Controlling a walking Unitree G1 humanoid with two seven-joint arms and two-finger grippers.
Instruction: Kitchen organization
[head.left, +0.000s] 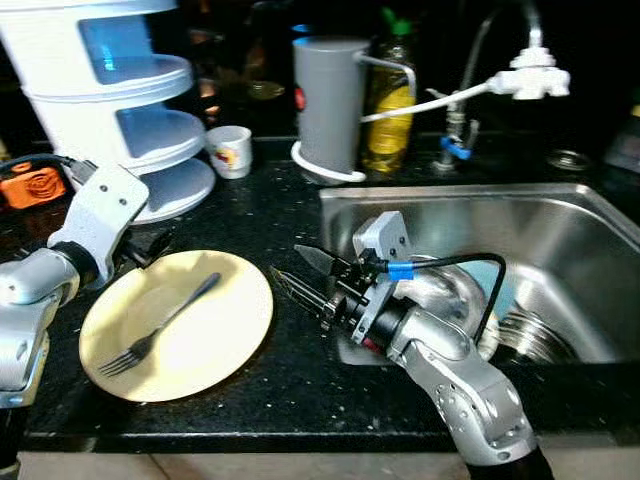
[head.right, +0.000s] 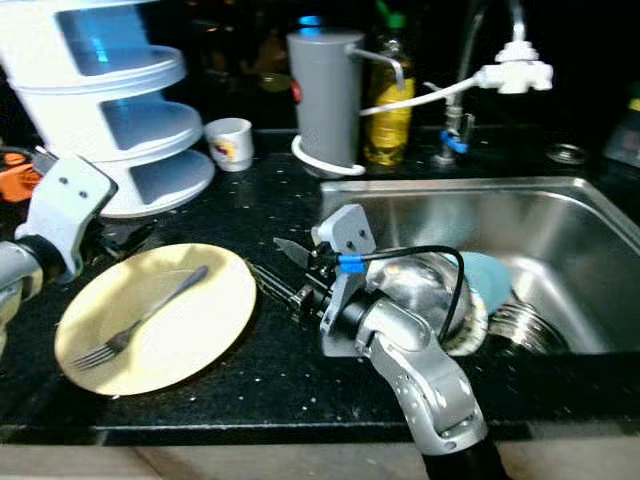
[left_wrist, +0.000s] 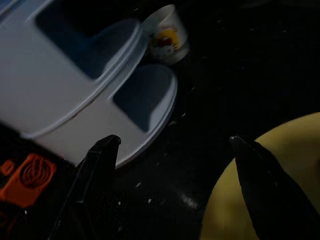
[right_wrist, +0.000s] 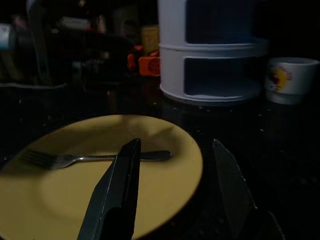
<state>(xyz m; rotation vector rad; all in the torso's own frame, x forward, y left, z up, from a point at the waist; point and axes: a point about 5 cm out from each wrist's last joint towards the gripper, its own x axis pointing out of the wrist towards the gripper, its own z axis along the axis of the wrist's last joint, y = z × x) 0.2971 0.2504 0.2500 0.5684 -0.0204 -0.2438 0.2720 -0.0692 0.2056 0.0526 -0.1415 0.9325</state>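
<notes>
Lower left of frame: fork (head.left: 160, 329) lies on yellow plate (head.left: 215, 345) on black counter (head.left: 290, 385) — right tool (head.left: 300, 277) just beside plate's rim, spread, empty; left tool (left_wrist: 175, 150) released above plate's far edge.

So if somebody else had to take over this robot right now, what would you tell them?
Right gripper: open, empty, low over the black counter, pointing at the yellow plate.
Left gripper: open, empty, between the plate's far edge and the white tiered rack.
A fork lies on the plate.
Metal bowls sit in the sink; a small cup stands by the rack.
Nothing is picked up yet. Probably the fork or plate comes next.
</notes>
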